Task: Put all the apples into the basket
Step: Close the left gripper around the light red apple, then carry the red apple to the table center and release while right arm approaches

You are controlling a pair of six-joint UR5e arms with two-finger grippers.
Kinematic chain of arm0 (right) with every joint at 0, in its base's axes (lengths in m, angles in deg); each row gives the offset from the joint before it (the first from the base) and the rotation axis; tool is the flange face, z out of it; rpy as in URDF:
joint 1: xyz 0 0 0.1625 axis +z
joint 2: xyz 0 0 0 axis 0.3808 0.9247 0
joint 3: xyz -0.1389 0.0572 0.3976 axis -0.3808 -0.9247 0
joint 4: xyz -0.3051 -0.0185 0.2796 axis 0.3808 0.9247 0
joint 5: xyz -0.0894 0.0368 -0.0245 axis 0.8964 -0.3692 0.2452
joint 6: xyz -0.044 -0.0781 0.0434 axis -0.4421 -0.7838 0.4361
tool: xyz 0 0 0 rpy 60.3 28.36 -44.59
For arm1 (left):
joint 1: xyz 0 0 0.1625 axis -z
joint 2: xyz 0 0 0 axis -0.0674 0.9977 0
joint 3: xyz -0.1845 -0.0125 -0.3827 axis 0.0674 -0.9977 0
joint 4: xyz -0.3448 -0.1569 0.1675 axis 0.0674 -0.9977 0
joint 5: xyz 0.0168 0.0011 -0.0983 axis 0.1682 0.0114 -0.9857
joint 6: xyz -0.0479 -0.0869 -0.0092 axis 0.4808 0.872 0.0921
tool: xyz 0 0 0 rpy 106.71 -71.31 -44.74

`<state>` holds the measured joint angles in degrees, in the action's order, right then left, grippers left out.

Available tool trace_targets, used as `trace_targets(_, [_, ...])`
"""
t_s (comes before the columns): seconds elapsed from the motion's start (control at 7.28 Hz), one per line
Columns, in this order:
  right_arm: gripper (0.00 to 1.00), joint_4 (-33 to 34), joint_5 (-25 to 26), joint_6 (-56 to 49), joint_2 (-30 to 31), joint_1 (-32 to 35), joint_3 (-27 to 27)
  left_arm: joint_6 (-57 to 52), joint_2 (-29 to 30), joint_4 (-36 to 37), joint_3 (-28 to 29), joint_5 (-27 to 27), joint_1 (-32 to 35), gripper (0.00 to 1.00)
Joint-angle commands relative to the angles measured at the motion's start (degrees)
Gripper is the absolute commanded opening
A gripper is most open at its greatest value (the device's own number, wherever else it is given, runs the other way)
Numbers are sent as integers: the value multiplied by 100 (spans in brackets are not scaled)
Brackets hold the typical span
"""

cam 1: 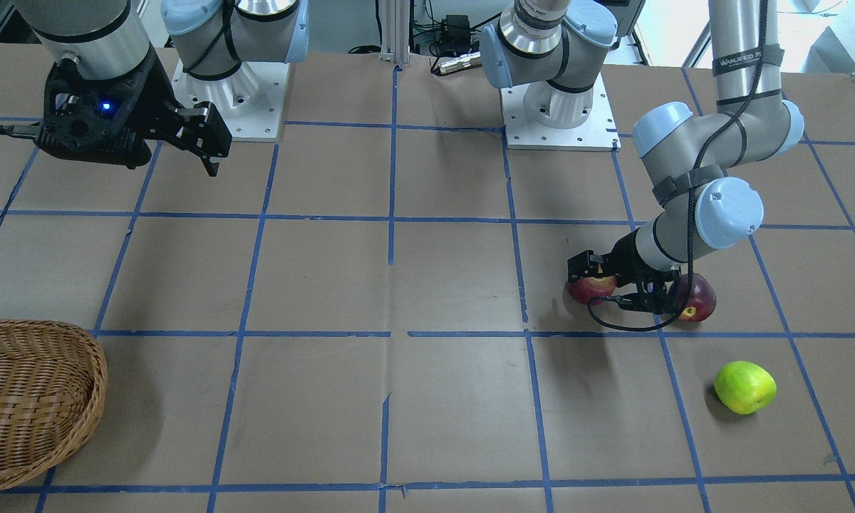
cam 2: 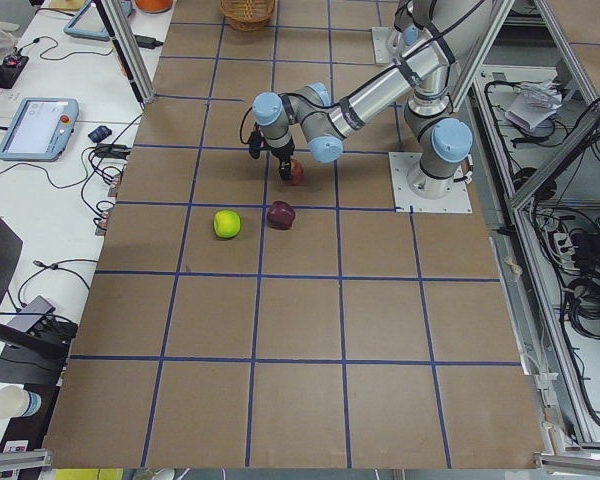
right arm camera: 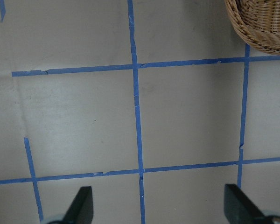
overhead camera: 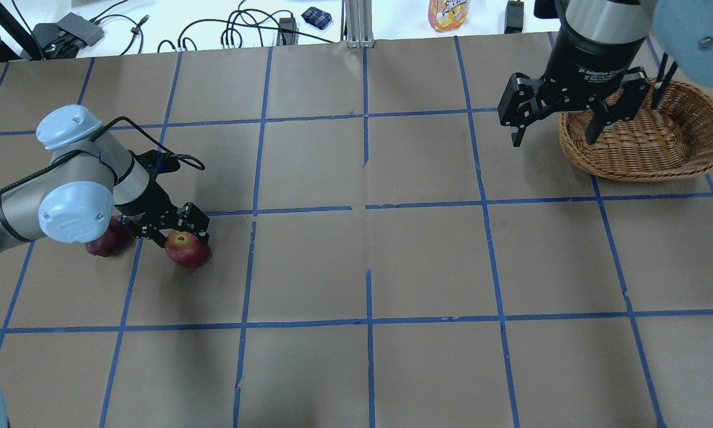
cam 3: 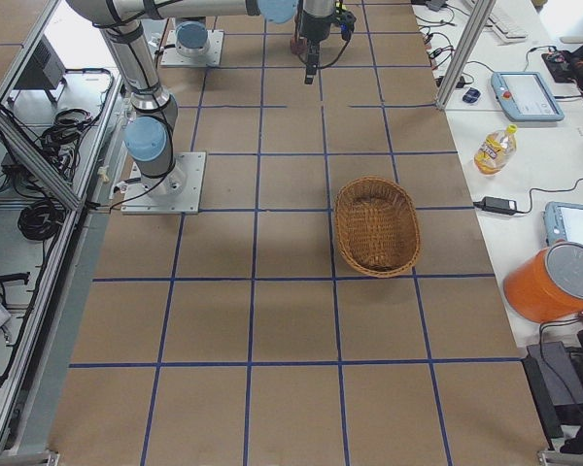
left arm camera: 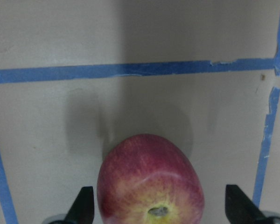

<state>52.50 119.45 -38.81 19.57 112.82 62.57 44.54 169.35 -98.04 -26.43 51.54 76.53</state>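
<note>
the left gripper (overhead camera: 181,233) is low over the table (overhead camera: 428,261) with its jaws apart, one finger on each side of the red apple (overhead camera: 186,249). in the left wrist view the fingertips (left arm camera: 84,205) flank the fruit without clamping it: a thin gap shows on one side and a wider one on the other. the red apple sits on the brown paper with its yellowish stem dimple turned towards the camera. just beside it, partly hidden under the left arm's wrist, lies the maroon apple (cam 1: 700,299). the green apple (cam 1: 745,387) lies apart from those two, farther from the robot's base, near a blue tape line (cam 1: 673,399). all three apples are on the robot's left end of the table.

the right gripper (overhead camera: 555,129) hangs above the table with its jaws spread wide and nothing between them. the basket (overhead camera: 641,171) sits just beside it at the robot's right end, well apart from the apples.
</note>
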Motion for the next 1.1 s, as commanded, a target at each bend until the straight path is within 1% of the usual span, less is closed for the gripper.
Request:
trace_targets(0.0, [100,-13,9,0,-1,0,9,11,33,30,-106,16,-15,99])
trace_targets(0.14, [100,-14,0,0,-1,0,9,-16,-11,160,-19,60,-15,55])
trace_targets(0.27, [100,-14,0,0,-1,0,9,80,-116,135,113,8,63,34])
trace_targets(0.41, [100,-14,9,0,-1,0,9,525,-177,-4,349,-80,229,33])
trace_targets(0.55, [100,-14,9,0,-1,0,9,1103,-135,-205,665,-168,727,33])
trace_targets(0.69, [100,-14,9,0,-10,0,9,1857,-91,-225,920,-247,1436,33])
trace_targets(0.82, [100,-14,9,0,-1,0,17,2779,23,-77,1079,-569,2148,33])
trace_targets(0.96, [100,-14,0,0,-1,0,18,3754,329,464,1298,-1138,2556,33])
